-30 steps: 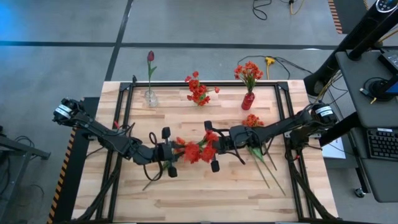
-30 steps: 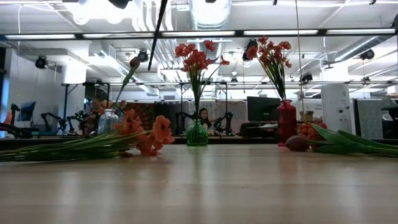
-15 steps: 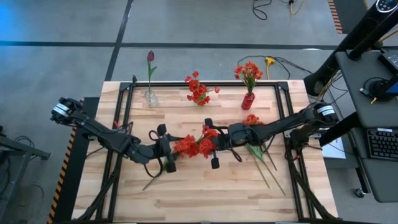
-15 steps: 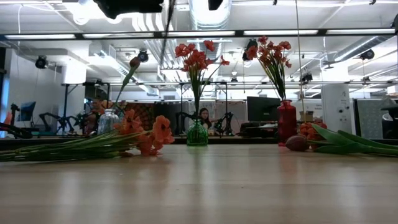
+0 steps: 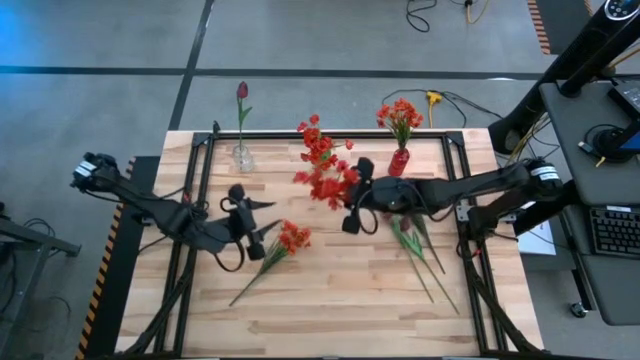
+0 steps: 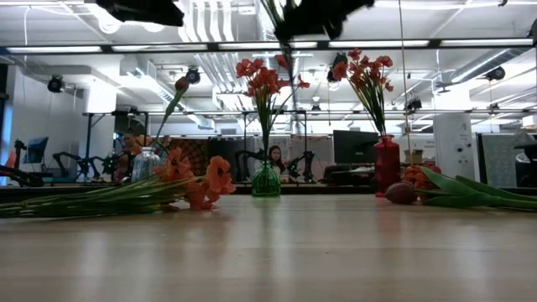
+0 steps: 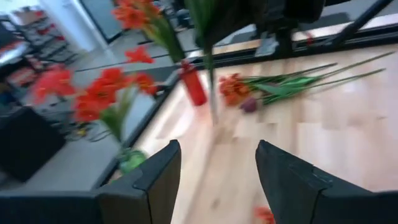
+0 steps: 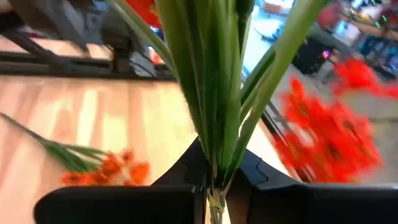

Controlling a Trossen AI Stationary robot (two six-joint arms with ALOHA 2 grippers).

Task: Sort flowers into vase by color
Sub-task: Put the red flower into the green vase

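Red clustered blooms on thin green stems (image 5: 325, 185) are held aloft by the right pincer (image 5: 352, 205), clamped tight on the stem bundle (image 8: 214, 112); blooms are seen just in front of the green glass vase's red bunch (image 5: 318, 140) at the far edge of the pale wooden slatted worktop (image 5: 330, 310).
Left pincer (image 5: 252, 222) is spread wide with nothing between its fingers (image 7: 149, 180); it is seen at left-centre, just beside an orange-bloomed stem (image 5: 275, 252) lying flat on the boards.
Orange stem is seen in the low view as a long green spray with orange heads (image 6: 197, 180) resting on the worktop.
Far edge, left to right: clear glass vase (image 5: 242, 157) with one dark maroon tulip (image 5: 241, 91); green glass vase (image 6: 266, 181) with red blooms; red vase (image 5: 399, 161) with orange blooms (image 5: 400, 114).
Loose stems with long green leaves (image 5: 420, 250) are laid on the right side of the worktop, under the right arm; a maroon tulip head (image 6: 401, 193) and an orange cluster (image 7: 233, 90) are seen among them.
A person (image 6: 274, 159) is visible in the room beyond the worktop, behind the green vase.
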